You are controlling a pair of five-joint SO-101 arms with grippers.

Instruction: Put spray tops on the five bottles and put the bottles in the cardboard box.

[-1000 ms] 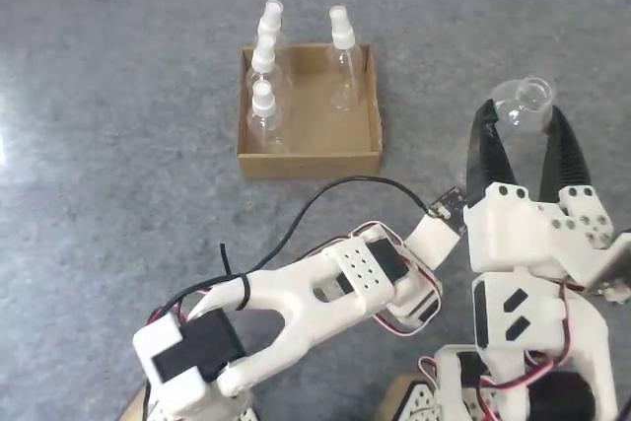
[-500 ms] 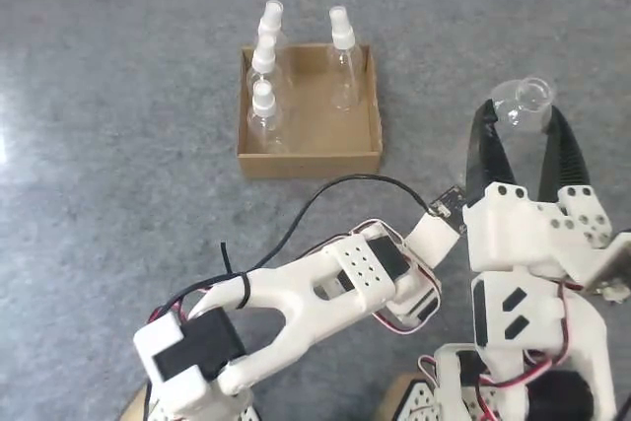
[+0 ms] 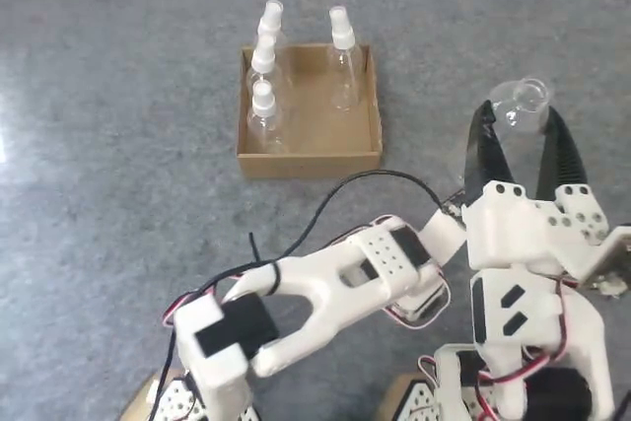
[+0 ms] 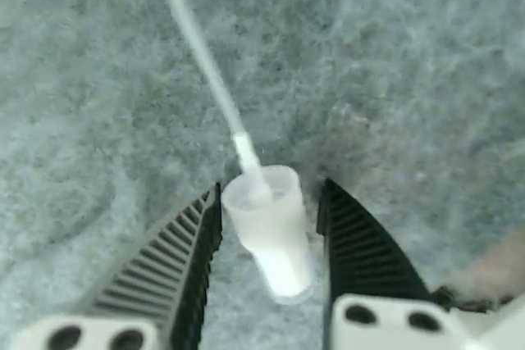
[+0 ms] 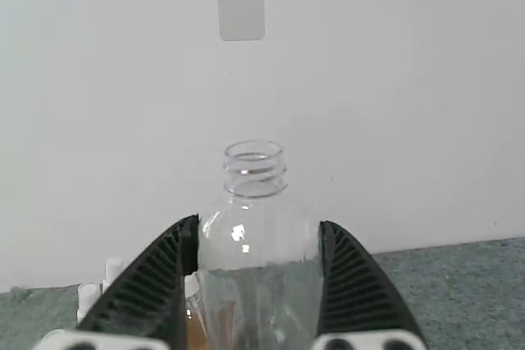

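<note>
Box [image 3: 311, 162]: 4 capped bottles [image 3: 264, 117]. Outside it: 1 uncapped bottle [image 5: 256, 239]; 1 spray top [image 4: 271, 231].

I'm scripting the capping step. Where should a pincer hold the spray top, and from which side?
Grip the spray top by its round body, one finger on each side, coming from the end opposite the dip tube. The tube is long and thin, so it should probably stay free to enter the open neck of the bottle. The left pincer is closing on it this way.
</note>
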